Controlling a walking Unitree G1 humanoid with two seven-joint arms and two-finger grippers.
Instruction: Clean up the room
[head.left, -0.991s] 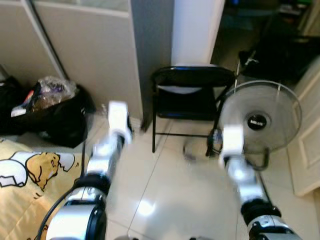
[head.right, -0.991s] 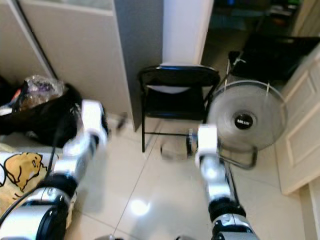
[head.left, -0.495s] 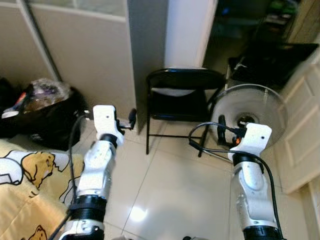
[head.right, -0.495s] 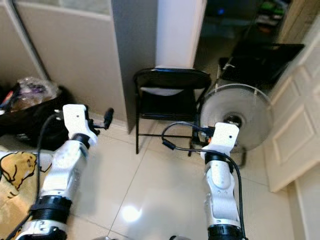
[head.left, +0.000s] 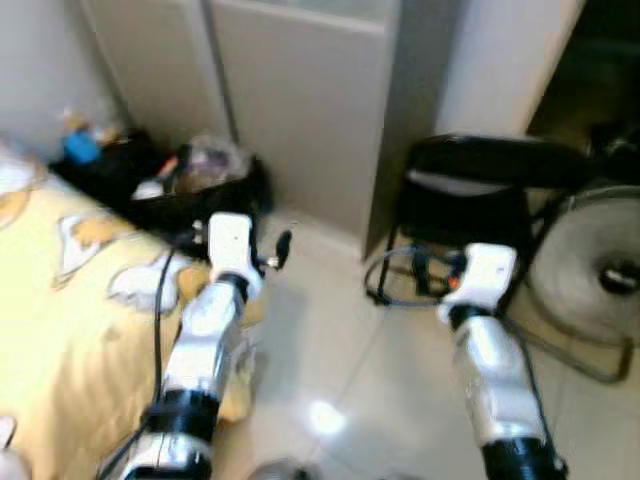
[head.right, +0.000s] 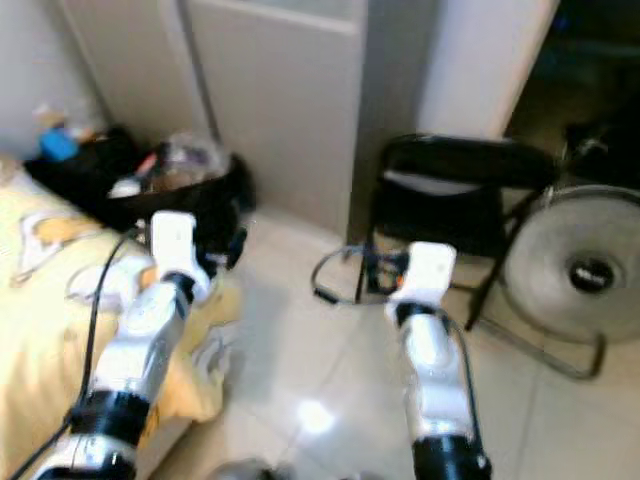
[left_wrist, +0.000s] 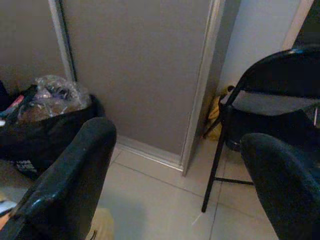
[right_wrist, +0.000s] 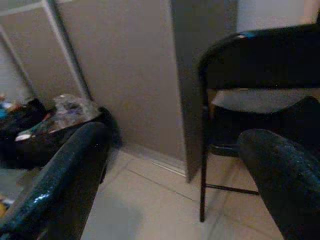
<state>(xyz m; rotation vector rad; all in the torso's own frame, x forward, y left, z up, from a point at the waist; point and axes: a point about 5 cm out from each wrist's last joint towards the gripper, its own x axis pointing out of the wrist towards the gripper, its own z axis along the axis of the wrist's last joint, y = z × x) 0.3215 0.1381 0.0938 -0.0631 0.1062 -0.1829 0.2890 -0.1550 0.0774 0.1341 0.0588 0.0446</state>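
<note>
Scanning for clutter: black rubbish bag (head.left: 205, 185) stuffed full, slumped against the sliding door (head.left: 300, 110), just beside the yellow bedspread (head.left: 70, 300). Left gripper (left_wrist: 175, 175) and right gripper (right_wrist: 170, 175) raised over bare tiled floor (head.left: 330, 340), jaws released, grasping nothing. Folding chair (head.left: 480, 190) and fan (head.left: 600, 270) off right. Searching step, by the look of it; next, probably turning left towards the bed.

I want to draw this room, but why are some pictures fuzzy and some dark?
Both eye views are smeared with motion blur, softening the fan and folding chair; a bright glare spot shines on the floor tiles. Both wrist views are dimmer but sharper behind, with the close black fingers out of focus.
</note>
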